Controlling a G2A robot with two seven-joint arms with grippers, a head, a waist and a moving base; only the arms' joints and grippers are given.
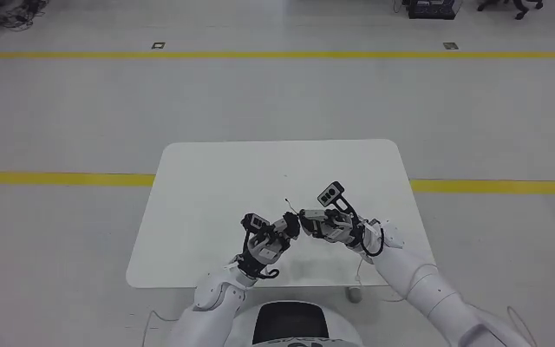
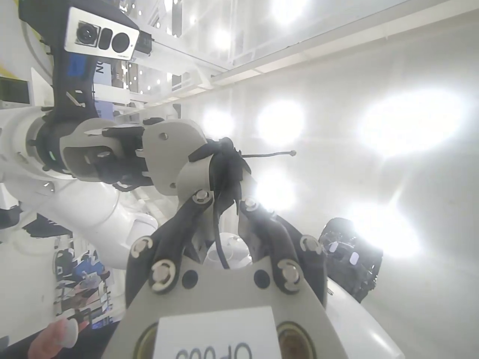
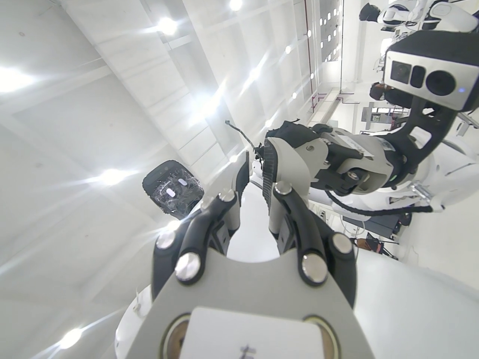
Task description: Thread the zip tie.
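A thin black zip tie (image 1: 289, 206) sticks up from where the two grippers meet, above the near part of the white table (image 1: 217, 173). My left gripper (image 1: 287, 227) is shut on the zip tie (image 2: 269, 155); one length runs back between its fingers (image 2: 228, 184) toward the palm. The free end, with a small head, points away. My right gripper (image 1: 309, 222) faces it tip to tip, its fingers (image 3: 270, 173) nearly together around the zip tie (image 3: 241, 134) at their tips. In the left wrist view the right gripper (image 2: 204, 153) touches the left fingertips.
The table's near edge (image 1: 260, 286) lies just below both wrists. The table's far half is bare white surface. Yellow floor lines (image 1: 277, 55) run across beyond the table and beside it.
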